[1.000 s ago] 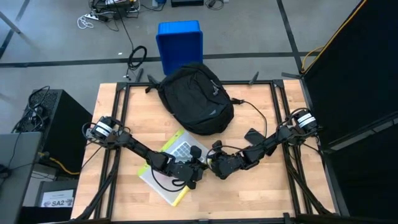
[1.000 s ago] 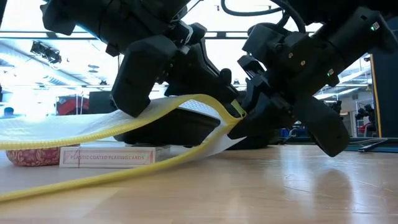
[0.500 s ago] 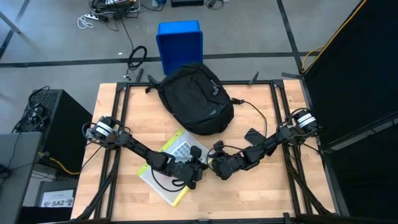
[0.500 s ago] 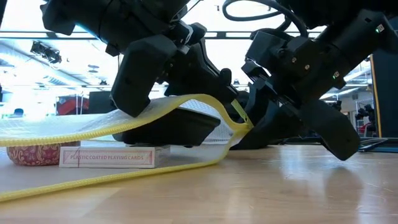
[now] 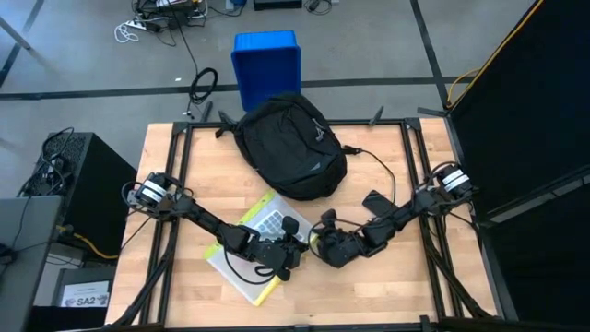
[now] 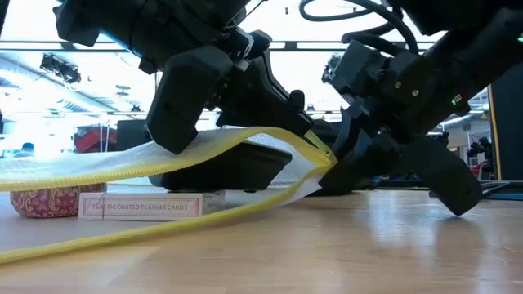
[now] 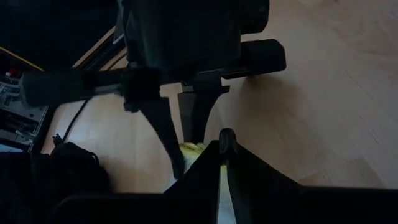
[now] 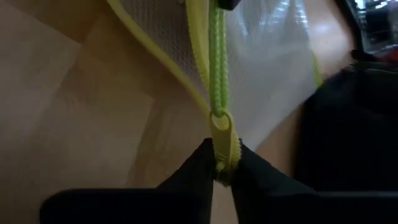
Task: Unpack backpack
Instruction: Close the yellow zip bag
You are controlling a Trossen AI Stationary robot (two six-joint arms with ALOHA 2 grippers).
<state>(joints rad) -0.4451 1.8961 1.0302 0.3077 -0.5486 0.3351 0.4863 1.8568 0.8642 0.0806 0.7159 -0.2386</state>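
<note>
The black backpack [image 5: 290,148] lies flat at the table's far middle, untouched. Near of it lies a white mesh pouch [image 5: 251,247] with yellow-green zipper trim. Both grippers meet at the pouch's right end. My left gripper [image 5: 293,256] is shut on the pouch's edge. My right gripper [image 5: 321,247] is shut on the zipper pull. In the low view a playing-card box [image 6: 143,204] and a red patterned item [image 6: 41,202] rest on the table below the raised pouch [image 6: 73,167]. My left gripper [image 7: 225,142] pinches the pouch's yellow zipper edge [image 7: 193,149] near its right end, coming level from the table's left. The held edge [image 6: 245,135] is raised off the table. My right gripper [image 8: 221,168] pinches the yellow zipper pull [image 8: 222,127] between both fingers [image 8: 199,165], coming from the table's right and slanting down. The zipper tape [image 8: 216,56] runs taut away from the fingers, and the pull [image 6: 324,155] is held above the table.
A blue plastic bin [image 5: 265,63] stands on the floor beyond the table's far edge. A black cable [image 5: 376,164] runs from the backpack's right side. Bare wood [image 5: 387,286] shows at the near right. A loose yellow edge [image 6: 122,235] of the pouch trails along the near table.
My right gripper has moved a little toward the table's right edge, still shut on the zipper pull, drawing the pull and the pouch's end along. My left gripper has kept its hold and stayed in place.
</note>
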